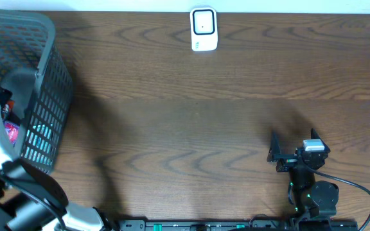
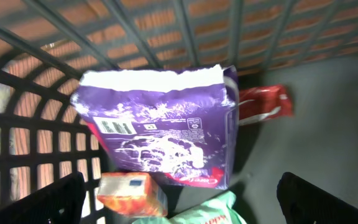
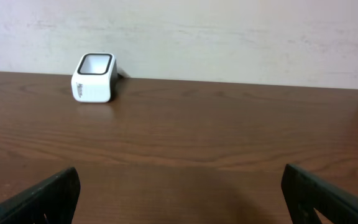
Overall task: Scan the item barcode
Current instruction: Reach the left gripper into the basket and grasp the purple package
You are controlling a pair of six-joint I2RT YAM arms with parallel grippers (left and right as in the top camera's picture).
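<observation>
Hovering inside the basket (image 1: 44,70), the left gripper (image 2: 180,202) has its jaws spread as wide as they go, with nothing between them, so no grip yet. Right in front of it a purple packet (image 2: 166,130) leans on the basket wall, its barcode (image 2: 118,127) turned toward the camera. A red packet (image 2: 263,104) pokes out behind it, and an orange box (image 2: 129,193) and a green packet (image 2: 207,213) crowd its lower edge.

Out on the table (image 1: 191,115), the right gripper (image 3: 179,199) is also wide open and empty, low over the wood. It faces the white scanner (image 1: 203,29) at the far edge, well apart from the basket.

My read is that nothing is done. The pick, the lift out, the carry across and the scan itself are all left.
</observation>
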